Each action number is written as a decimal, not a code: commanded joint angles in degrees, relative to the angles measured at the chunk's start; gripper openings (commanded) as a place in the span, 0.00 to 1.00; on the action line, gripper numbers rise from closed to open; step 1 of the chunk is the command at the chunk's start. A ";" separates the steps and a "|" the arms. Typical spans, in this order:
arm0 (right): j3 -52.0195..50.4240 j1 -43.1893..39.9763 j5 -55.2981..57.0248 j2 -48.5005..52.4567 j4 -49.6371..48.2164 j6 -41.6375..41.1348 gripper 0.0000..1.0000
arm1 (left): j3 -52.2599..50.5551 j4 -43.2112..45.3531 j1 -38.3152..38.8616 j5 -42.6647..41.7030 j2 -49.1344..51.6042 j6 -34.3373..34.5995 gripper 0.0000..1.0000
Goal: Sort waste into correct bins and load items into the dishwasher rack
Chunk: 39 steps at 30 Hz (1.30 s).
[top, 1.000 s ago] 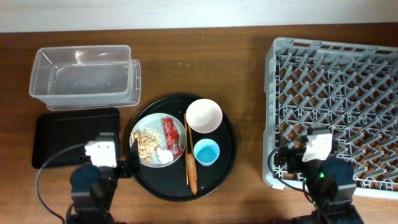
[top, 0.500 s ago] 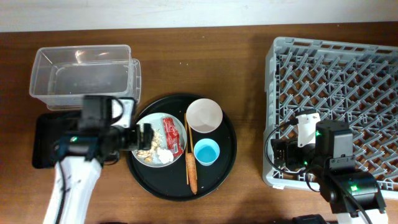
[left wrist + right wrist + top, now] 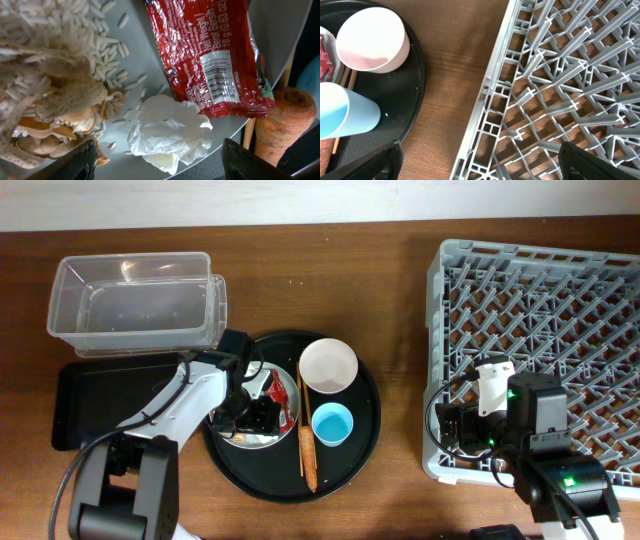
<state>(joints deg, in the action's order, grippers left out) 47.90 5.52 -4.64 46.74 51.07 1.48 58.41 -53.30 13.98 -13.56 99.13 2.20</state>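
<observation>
Toward the near edge of the counter, the right gripper (image 3: pixel 480 162) hangs with its jaws spread wide and empty over the near left corner of the grey dishwasher rack (image 3: pixel 432 360), which fills the counter's right side. Left of it, on the round black tray (image 3: pixel 350 470) near the middle of the counter, the orange carrot (image 3: pixel 307 458) lies nearest, beside the wooden chopsticks (image 3: pixel 299 405); the light-blue cup (image 3: pixel 331 424) stands just right of them. The left gripper (image 3: pixel 162 162) hovers low over the grey-green plate (image 3: pixel 277 30), jaws open, one finger on either side of the crumpled white paper scrap (image 3: pixel 170 132); the red wrapper (image 3: pixel 210 55) and beige food scraps (image 3: pixel 55 95) share the plate. Farther back on the round tray stands the white-pinkish bowl (image 3: pixel 328 366). Toward the left edge lies the shallow black tray (image 3: pixel 100 395), and at the far left corner the clear tub (image 3: pixel 135 258).
</observation>
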 commanded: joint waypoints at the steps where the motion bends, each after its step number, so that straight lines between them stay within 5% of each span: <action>1: 1.40 0.42 -0.72 -0.09 0.17 -0.42 0.98 | 0.66 0.76 0.28 -1.42 0.55 0.17 0.77; 12: 1.40 0.42 -0.74 -0.09 0.17 -0.44 0.98 | 0.50 3.34 6.60 2.71 0.63 0.15 0.65; 13: 1.40 0.42 -0.74 -0.09 0.20 -0.44 0.99 | 0.50 3.32 6.60 2.86 0.63 0.15 0.52; 18: 1.40 0.42 -0.74 -0.09 0.24 -0.44 0.98 | 1.46 3.37 6.58 6.58 0.61 0.13 0.29; 22: 1.40 0.42 -0.74 -0.09 0.42 -0.44 0.98 | 7.72 1.09 5.16 6.91 0.04 0.11 0.22; 27: 1.40 0.42 -0.72 -0.09 0.39 -0.42 0.98 | 25.99 -2.62 -4.85 18.14 -2.36 0.11 0.20; 33: 1.40 0.42 -0.74 -0.09 0.39 -0.44 0.98 | 28.52 19.98 -17.35 18.12 1.51 0.13 0.24; 35: 1.40 0.42 -0.76 -0.09 0.39 -0.44 0.98 | 28.52 22.47 -17.53 18.10 5.44 0.11 0.45; 36: 1.40 0.42 -0.76 -0.09 0.39 -0.44 0.98 | 28.52 23.34 -17.53 18.10 7.06 0.11 0.66; 39: 1.40 0.42 -0.74 -0.09 0.39 -0.44 0.98 | 30.45 23.12 -17.40 17.27 5.27 0.13 0.72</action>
<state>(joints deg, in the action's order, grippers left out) 48.01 5.52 -4.64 46.85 51.48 1.52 86.61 -29.69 -3.42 4.54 106.41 2.61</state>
